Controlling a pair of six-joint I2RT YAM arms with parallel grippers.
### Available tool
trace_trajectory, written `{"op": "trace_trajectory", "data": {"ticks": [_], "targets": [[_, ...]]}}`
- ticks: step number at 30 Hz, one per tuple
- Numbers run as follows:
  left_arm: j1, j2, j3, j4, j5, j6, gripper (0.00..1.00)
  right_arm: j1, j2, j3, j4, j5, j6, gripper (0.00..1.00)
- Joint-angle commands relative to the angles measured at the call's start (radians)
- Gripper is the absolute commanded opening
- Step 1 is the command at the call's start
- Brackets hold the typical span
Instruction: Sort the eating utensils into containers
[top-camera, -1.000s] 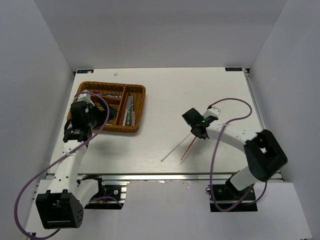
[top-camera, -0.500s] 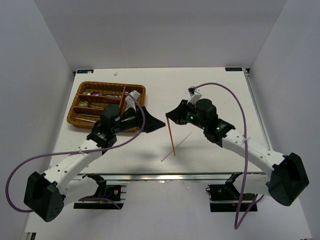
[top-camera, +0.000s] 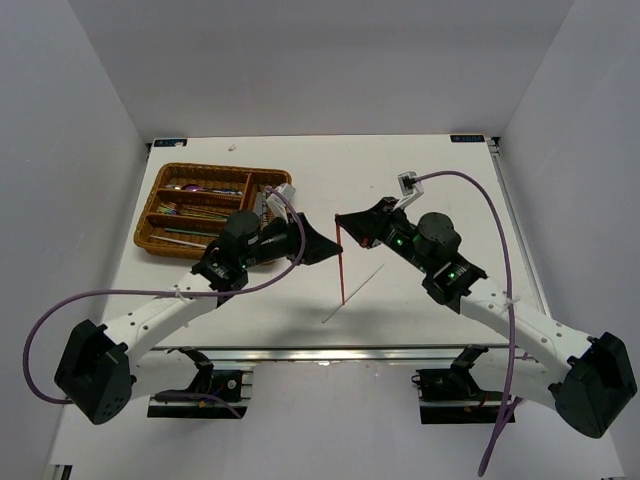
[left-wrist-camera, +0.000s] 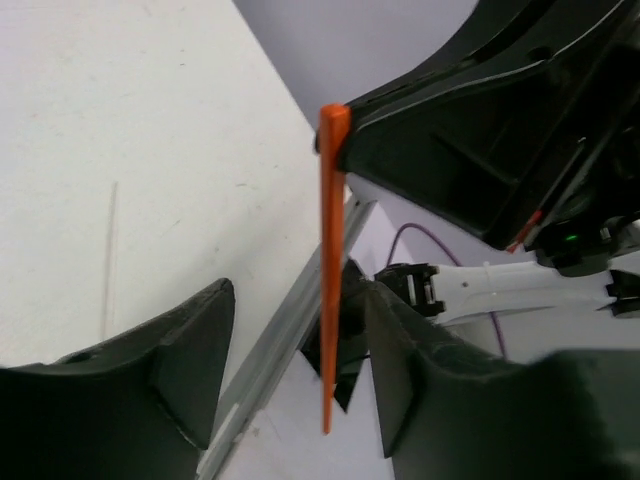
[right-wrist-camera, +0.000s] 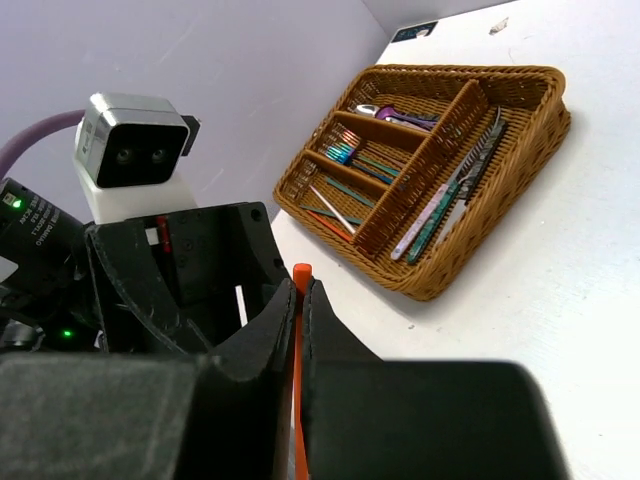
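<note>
Orange chopstick (top-camera: 341, 270) is hanging upright above the desk (top-camera: 440, 170), between the two arms. The right gripper (top-camera: 342, 222) is pinching its top end. The left gripper (top-camera: 322, 246) is facing it with fingers spread, one either side of the stick, closing on it. A pale chopstick (top-camera: 360, 288) is lying on the desk just beside it. The wicker tray (top-camera: 220, 169) is sitting at the far left, holding sorted cutlery.

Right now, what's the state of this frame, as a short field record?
right gripper: shut on orange chopstick, held roughly upright above the table
left gripper: partly open, closing, jaws flanking the orange chopstick
wicker tray: far left, utensils in several compartments
loose on table: one pale chopstick
stage: looks like a handover, not completed
</note>
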Motion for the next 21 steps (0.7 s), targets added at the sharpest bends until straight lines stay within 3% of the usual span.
{"op": "trace_trajectory", "data": {"ticks": [1,2,5,6,11,14,16,17,18,19,21], "targets": [[-0.018,0.020,0.017,0.119,0.031,-0.036,0.64,0.014,-0.006,-0.023,0.114,0.027,0.051,0.00],[-0.021,0.029,0.021,0.136,0.040,-0.041,0.51,0.021,-0.006,-0.029,0.126,0.034,0.059,0.00],[-0.030,0.060,0.034,0.141,0.048,-0.044,0.30,0.024,0.003,-0.029,0.148,0.047,0.071,0.00],[-0.032,0.063,0.035,0.141,0.047,-0.044,0.14,0.024,0.008,-0.024,0.147,0.045,0.070,0.00],[-0.032,0.044,0.023,0.182,0.057,-0.058,0.00,0.025,0.033,-0.015,0.142,0.065,0.068,0.00],[-0.032,0.006,0.037,0.100,-0.008,-0.026,0.00,0.027,0.031,-0.017,0.121,0.098,0.060,0.00],[-0.030,-0.023,0.069,-0.073,-0.181,0.027,0.00,0.027,0.011,-0.006,0.059,0.175,0.054,0.51],[-0.019,-0.048,0.108,-0.144,-0.346,0.049,0.00,0.024,-0.012,0.015,-0.062,0.288,0.059,0.86],[-0.009,-0.054,0.133,-0.224,-0.348,0.053,0.00,0.024,-0.021,0.031,-0.127,0.344,0.057,0.89],[0.010,-0.057,0.159,-0.387,-0.503,0.051,0.00,0.015,-0.030,0.048,-0.193,0.393,0.054,0.89],[0.130,-0.045,0.208,-0.535,-0.616,0.012,0.00,0.001,-0.047,0.095,-0.375,0.471,0.063,0.89]]}}
